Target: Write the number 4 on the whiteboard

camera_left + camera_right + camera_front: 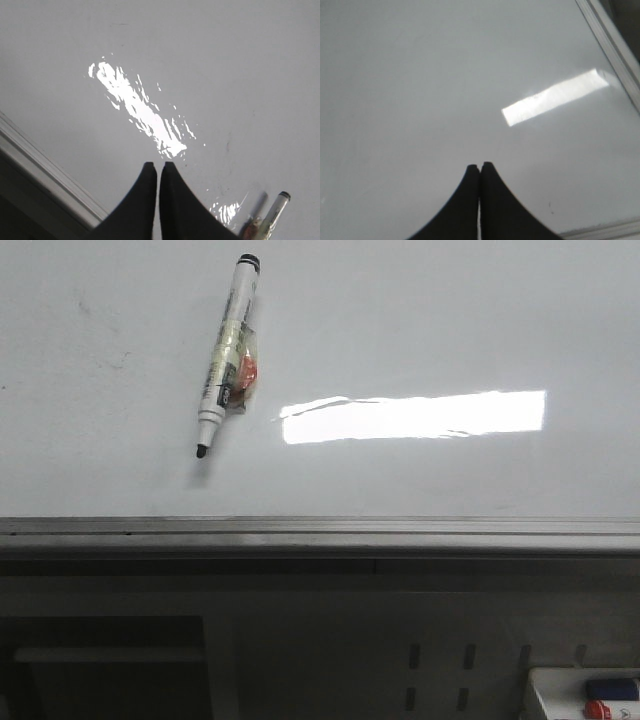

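Fingers first: our left gripper (158, 165) has its two black fingers pressed together with only a hairline between them, holding nothing and hovering over bare board; our right gripper (480, 165) is closed the same way, also empty. Neither touches the surface as far as we can tell. Outward from the left fingers, the marker pen (272, 215) shows just at the edge of the left wrist view, near the fingers but apart from them, while the right wrist view shows no pen at all, so we judge the left arm the nearer one. In the front view the marker pen (226, 355) lies flat on the whiteboard (450, 320), left of the middle and toward the far edge, its long axis running from the capped end at the far side down to the dark tip pointing toward the near edge, slightly slanted toward the left. A bit of clear tape with an orange patch clings to its barrel. A bright light reflection (415, 416) sits to its right. We see no number 4 on the board yet, only faint grey smudges near the far left corner. We judge that the left fingers must open and turn across the barrel before gripping.
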You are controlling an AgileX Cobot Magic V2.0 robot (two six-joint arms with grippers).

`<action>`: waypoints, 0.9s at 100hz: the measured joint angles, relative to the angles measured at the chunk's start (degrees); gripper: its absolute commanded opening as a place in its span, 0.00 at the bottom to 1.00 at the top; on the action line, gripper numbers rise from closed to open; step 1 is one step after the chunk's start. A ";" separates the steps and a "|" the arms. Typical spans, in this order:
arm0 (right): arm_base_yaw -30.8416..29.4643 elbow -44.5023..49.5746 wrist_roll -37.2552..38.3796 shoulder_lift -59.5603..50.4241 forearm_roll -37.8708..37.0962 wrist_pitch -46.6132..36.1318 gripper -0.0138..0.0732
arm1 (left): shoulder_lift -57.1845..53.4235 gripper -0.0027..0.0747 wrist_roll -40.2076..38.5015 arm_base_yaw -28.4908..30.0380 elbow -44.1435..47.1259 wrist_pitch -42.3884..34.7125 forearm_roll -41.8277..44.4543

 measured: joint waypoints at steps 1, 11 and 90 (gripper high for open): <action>0.00 0.00 0.00 0.00 0.37 0.00 0.08 | 0.00 0.01 0.14 0.00 0.00 0.00 -0.16; 0.00 -2.61 0.14 0.00 2.81 5.16 0.09 | 0.00 0.01 4.07 0.00 -1.48 3.22 0.44; 2.00 -27.75 -20.03 19.64 1.40 33.75 0.60 | 43.37 0.55 28.70 -16.89 -38.68 33.07 14.58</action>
